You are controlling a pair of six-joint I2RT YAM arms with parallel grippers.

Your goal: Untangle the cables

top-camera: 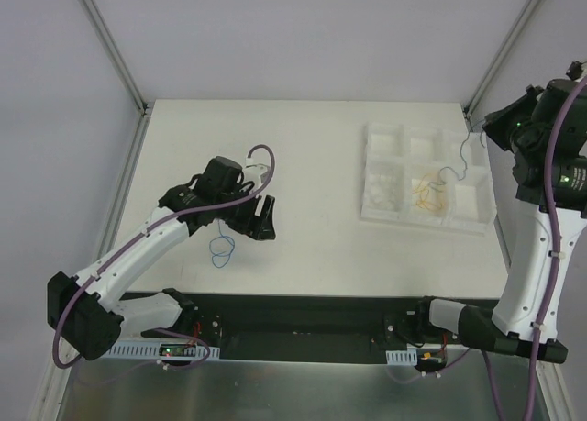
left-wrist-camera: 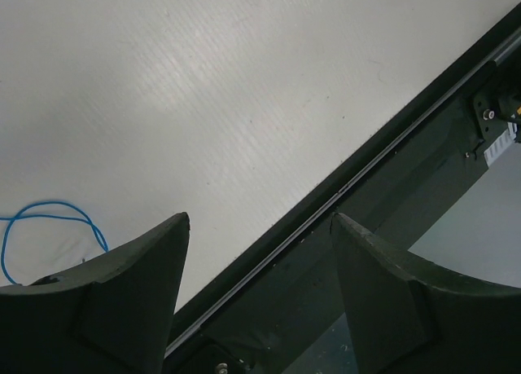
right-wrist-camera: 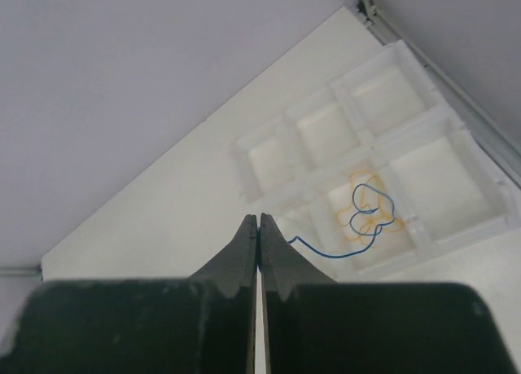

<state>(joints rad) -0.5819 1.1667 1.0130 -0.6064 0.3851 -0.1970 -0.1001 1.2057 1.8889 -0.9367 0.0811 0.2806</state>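
— Where's the left claw (top-camera: 257, 219)?

— Left of centre in the overhead view, well above the white table (top-camera: 312, 155). Its two dark fingers are spread apart, and the wrist view shows only table surface and the black strip at the table's edge in the gap between them.

— Any cable near it?

— A blue loop (top-camera: 220, 248) lies flat on the table just below the claw in the overhead picture, a little to its left. In the left wrist view it sits at the lower left, partly hidden behind one finger. It looks close to the claw, but they don't touch.

— And the right claw (right-wrist-camera: 258, 220)?

— At the upper right of the overhead frame, raised beside the far right corner of the tray (top-camera: 385, 146). Its fingers are pressed flat together. A thin blue wire (right-wrist-camera: 321, 253) meets the side of one finger just behind the tip, so it appears pinched there.

— Where does that wire lead?

— Down into the tray's middle compartment in the lower row, as the overhead view shows it. There it curls in small loops over a little clump of yellow-orange wires (top-camera: 427, 198) lying on the compartment floor.
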